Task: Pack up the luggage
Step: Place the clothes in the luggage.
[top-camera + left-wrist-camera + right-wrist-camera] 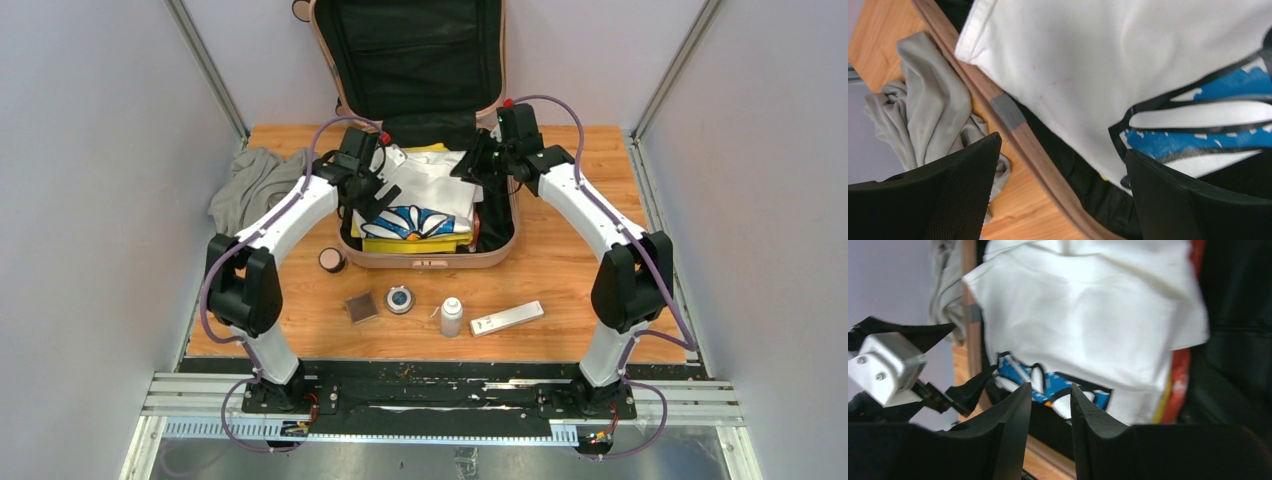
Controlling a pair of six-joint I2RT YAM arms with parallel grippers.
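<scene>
Below both pincers: the luggage (430, 258) lies open on the table (580, 270), a white printed shirt (432, 185) uppermost inside.
Left pincer (1062, 150): spread wide, nothing held, over the shirt's edge and the shell rim.
Right pincer (1050, 390): narrowly parted, nothing held.
Step judged: shirt being flattened inside.
Care: cloth edges are best tucked within the rim before the grey garment (250, 185), beyond the left pincer, is fetched.

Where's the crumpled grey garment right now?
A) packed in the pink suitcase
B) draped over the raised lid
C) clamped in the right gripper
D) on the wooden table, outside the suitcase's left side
D: the crumpled grey cloth garment lies on the wooden table, outside the left wall of the open pale pink hard-shell suitcase. The left wrist view shows it beyond the rim.
</scene>
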